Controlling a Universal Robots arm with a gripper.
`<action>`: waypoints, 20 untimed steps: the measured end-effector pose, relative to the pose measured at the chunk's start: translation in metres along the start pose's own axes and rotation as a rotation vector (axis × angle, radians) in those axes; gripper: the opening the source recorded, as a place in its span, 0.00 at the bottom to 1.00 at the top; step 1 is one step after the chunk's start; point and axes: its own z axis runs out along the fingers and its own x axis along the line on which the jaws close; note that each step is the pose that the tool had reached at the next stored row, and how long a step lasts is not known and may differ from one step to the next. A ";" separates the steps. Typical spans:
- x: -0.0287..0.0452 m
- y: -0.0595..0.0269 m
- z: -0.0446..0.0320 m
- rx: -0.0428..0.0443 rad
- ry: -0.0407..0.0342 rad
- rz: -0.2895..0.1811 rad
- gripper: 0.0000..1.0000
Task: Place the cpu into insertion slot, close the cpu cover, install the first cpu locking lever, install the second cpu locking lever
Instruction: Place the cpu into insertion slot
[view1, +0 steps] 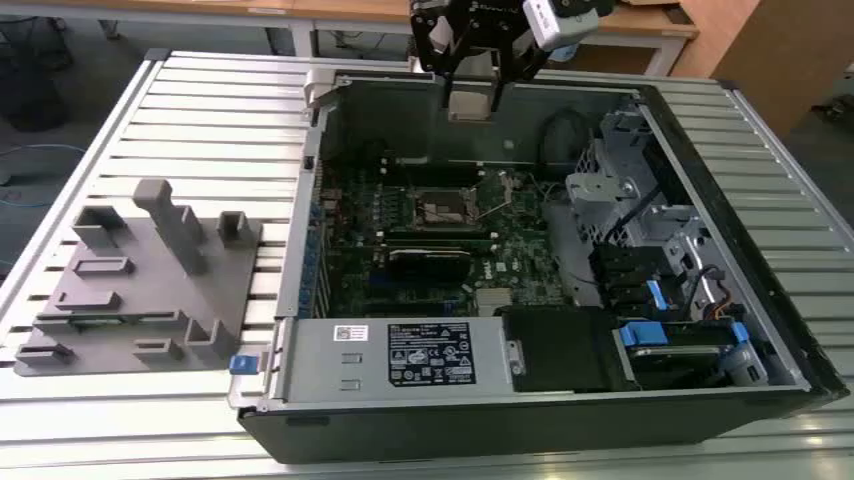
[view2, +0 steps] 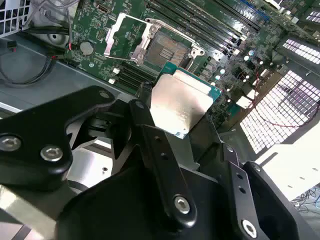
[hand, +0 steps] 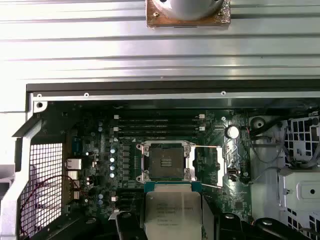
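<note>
My gripper (view1: 471, 98) hangs above the far side of the open computer case, shut on the cpu (view1: 470, 104). In both wrist views the cpu (view2: 178, 101) (hand: 172, 212) is a flat silver-grey square on a green base, clamped at two opposite edges by the black fingers (view2: 145, 112). Below and ahead of it lies the insertion slot (hand: 165, 161) (view2: 171, 49) (view1: 447, 207), a dark recessed square with a silvery rim and nothing in it. The cpu cover (view2: 126, 36) (hand: 221, 167) stands swung open beside the slot. A thin locking lever (hand: 206, 146) sticks out near it.
Long black memory slots (hand: 159, 127) run beside the socket. A power supply with a white label (view1: 427, 355) fills the case's near side, and a drive cage (view1: 641, 220) stands at the exterior view's right. On the slatted table (view1: 200, 110) lies a grey fixture tray (view1: 134, 290).
</note>
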 end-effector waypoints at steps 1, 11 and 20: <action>0.0000 0.0000 0.0000 0.0001 0.0001 0.000 0.54; 0.0000 -0.0002 0.0018 0.0003 0.0001 0.000 0.54; -0.0001 -0.0004 0.0043 0.0000 0.0000 0.000 0.54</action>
